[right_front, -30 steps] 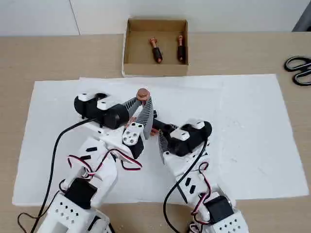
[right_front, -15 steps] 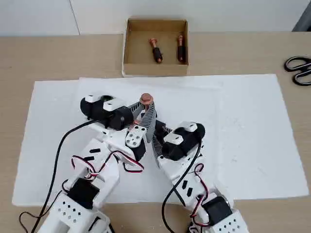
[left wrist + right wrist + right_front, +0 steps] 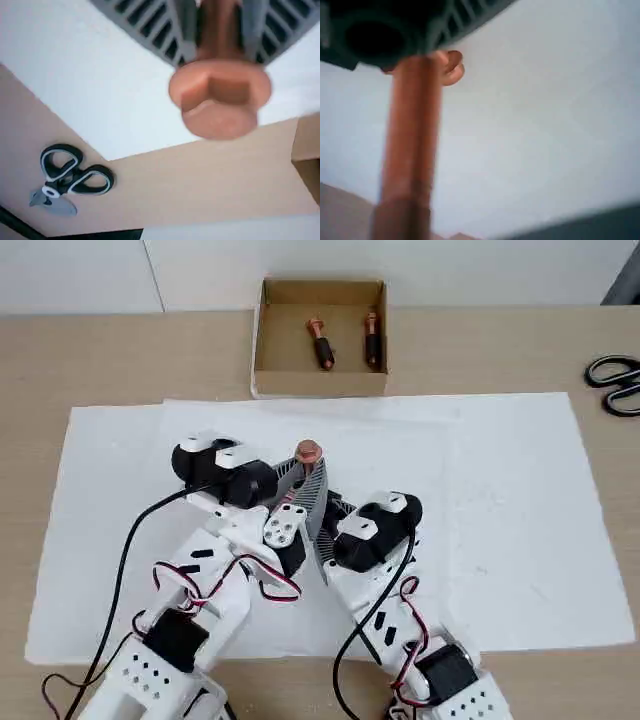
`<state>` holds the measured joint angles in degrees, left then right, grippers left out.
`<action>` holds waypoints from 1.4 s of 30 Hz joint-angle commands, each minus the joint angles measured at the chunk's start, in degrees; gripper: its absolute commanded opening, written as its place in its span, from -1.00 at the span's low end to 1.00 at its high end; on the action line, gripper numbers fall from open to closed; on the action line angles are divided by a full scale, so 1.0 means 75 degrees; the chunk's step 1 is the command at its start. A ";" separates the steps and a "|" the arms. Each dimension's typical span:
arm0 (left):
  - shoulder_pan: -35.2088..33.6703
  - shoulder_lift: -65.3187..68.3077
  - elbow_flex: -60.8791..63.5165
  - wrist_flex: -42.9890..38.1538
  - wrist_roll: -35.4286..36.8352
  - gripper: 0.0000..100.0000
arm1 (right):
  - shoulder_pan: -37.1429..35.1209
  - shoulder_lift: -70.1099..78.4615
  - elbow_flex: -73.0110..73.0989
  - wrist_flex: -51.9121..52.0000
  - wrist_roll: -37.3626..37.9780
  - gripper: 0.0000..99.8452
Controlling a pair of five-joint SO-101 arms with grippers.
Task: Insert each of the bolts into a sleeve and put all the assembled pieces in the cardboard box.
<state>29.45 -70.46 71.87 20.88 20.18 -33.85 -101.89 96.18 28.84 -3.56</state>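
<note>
Light wood worktop (image 3: pixel 100 350), with a white paper sheet (image 3: pixel 520 520) spread across the middle of the high view. Item, left of centre: left gripper (image 3: pixel 305 468), clamped on one copper bolt (image 3: pixel 308 451). The bolt's head is toward the top of the frame and its long axis runs down and slightly left into the grey fingers. Item, upper centre: cardboard box (image 3: pixel 258 340) on bare wood just above the sheet's edge, holding two assembled pieces (image 3: pixel 320 342) lying apart from each other. Item, centre, just below and right of the bolt: right gripper (image 3: pixel 325 525), tucked against the left one; whether it is open or closed cannot be told. Item, far right edge: scissors (image 3: pixel 615 383), well apart from everything else. The governing relation appears to be that the bolt's shank end points down and slightly left, so any sleeve would need to meet it along that axis. The left wrist view gives the hexagonal head (image 3: pixel 220 95) end-on with the shank pinched behind it. The right wrist view gives the shank (image 3: pixel 412 135) lengthwise beside a dark part with a round hole (image 3: pixel 375 37); sleeve or housing cannot be determined.
</note>
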 commanded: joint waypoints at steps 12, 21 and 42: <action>0.0211 -0.0176 -0.0053 -0.0117 0.0023 -0.99 | -0.0018 -0.0088 0.0047 -0.0217 -0.0070 -0.99; 0.0211 -0.0176 -0.0053 -0.0129 0.0000 -0.99 | -0.0018 -0.0088 0.0047 -0.0205 -0.0070 -0.99; 0.0211 -0.0176 0.0299 -0.0938 -0.0340 -0.99 | -0.0006 -0.0088 0.0047 -0.0170 -0.0070 -0.99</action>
<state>30.68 -70.73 75.91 15.16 18.24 -33.85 -101.89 96.18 28.84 -3.56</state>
